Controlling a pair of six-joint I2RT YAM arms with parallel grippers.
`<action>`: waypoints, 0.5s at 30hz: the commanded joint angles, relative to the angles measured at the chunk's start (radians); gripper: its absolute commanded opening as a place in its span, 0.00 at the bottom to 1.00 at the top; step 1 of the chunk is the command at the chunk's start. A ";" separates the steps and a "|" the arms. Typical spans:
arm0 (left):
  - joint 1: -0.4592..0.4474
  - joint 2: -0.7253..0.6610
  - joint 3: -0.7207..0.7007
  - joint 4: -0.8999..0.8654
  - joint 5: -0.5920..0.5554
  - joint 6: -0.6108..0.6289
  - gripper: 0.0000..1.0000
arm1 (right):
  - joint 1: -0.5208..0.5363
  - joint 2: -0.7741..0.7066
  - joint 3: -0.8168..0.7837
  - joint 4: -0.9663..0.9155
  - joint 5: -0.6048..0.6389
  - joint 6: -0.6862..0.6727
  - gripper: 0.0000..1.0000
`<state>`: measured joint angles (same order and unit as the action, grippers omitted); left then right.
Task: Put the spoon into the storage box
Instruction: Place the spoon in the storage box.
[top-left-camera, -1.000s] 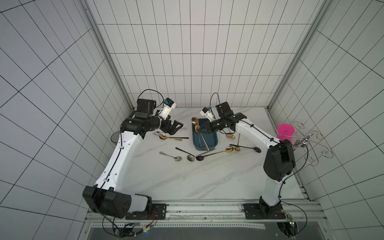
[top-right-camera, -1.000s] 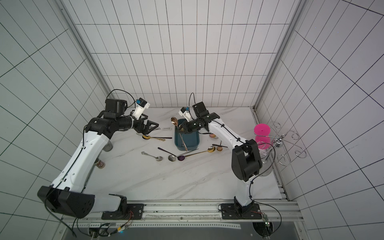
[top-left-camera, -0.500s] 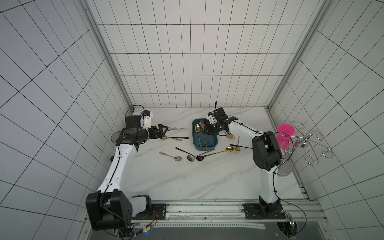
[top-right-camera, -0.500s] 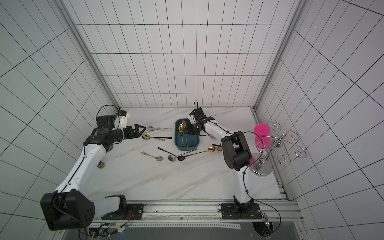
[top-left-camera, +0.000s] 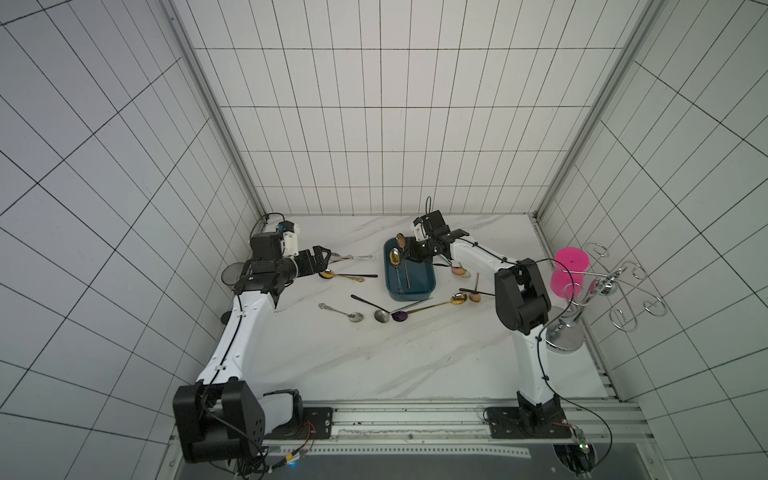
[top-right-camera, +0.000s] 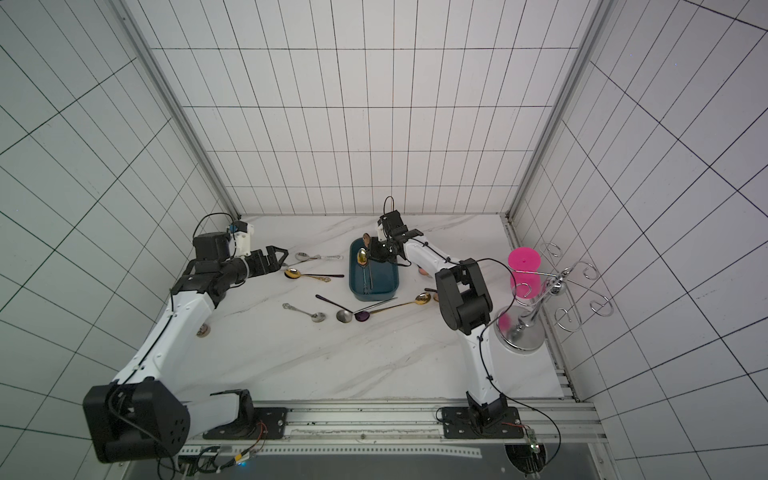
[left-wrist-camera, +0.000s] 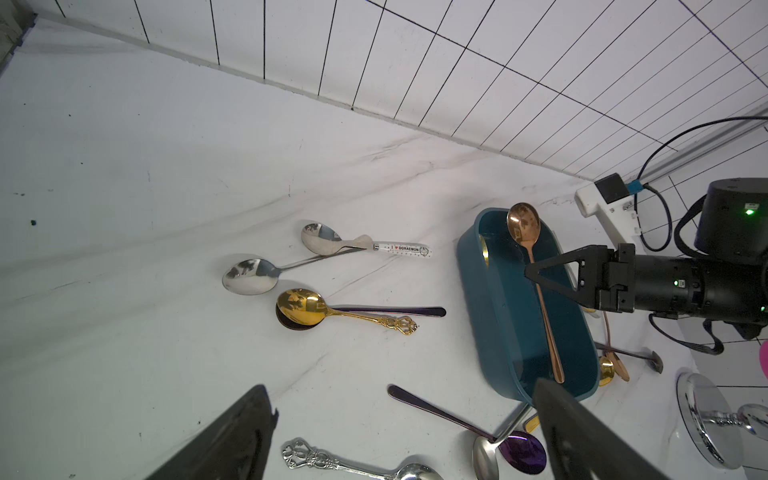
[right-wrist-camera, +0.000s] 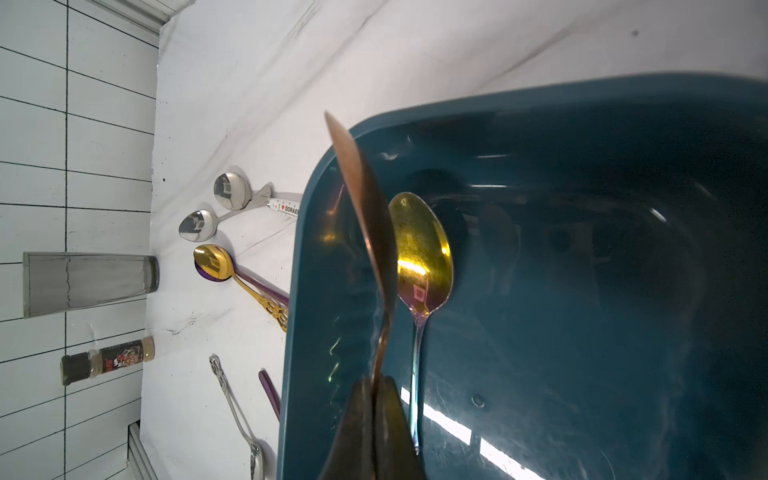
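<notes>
Our right hand (right-wrist-camera: 376, 384) was clenched tight on the handle of the copper spoon (right-wrist-camera: 365, 199), and we had it over the storage box (right-wrist-camera: 602, 174), beside a gold spoon (right-wrist-camera: 422, 253) lying inside. Our left hand (top-left-camera: 327, 257) hung spread wide, empty, above the table (top-left-camera: 374, 361).

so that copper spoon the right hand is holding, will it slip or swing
Likely stiff: the copper spoon looks like thin metal. It may pivot or slip, since the right hand pinches only its narrow, glossy handle.
</notes>
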<state>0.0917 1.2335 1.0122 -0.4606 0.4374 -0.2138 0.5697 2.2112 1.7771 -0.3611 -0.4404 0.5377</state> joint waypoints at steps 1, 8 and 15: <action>0.004 -0.014 -0.007 0.032 -0.012 -0.010 0.99 | 0.014 0.041 0.054 0.029 0.010 0.030 0.00; 0.005 -0.017 -0.007 0.034 -0.020 -0.008 0.99 | 0.050 0.089 0.095 0.025 0.011 0.039 0.00; 0.005 -0.017 -0.014 0.041 -0.022 -0.007 0.99 | 0.064 0.097 0.075 0.024 0.032 0.045 0.00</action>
<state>0.0929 1.2331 1.0088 -0.4397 0.4259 -0.2184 0.6277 2.2967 1.8233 -0.3424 -0.4278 0.5739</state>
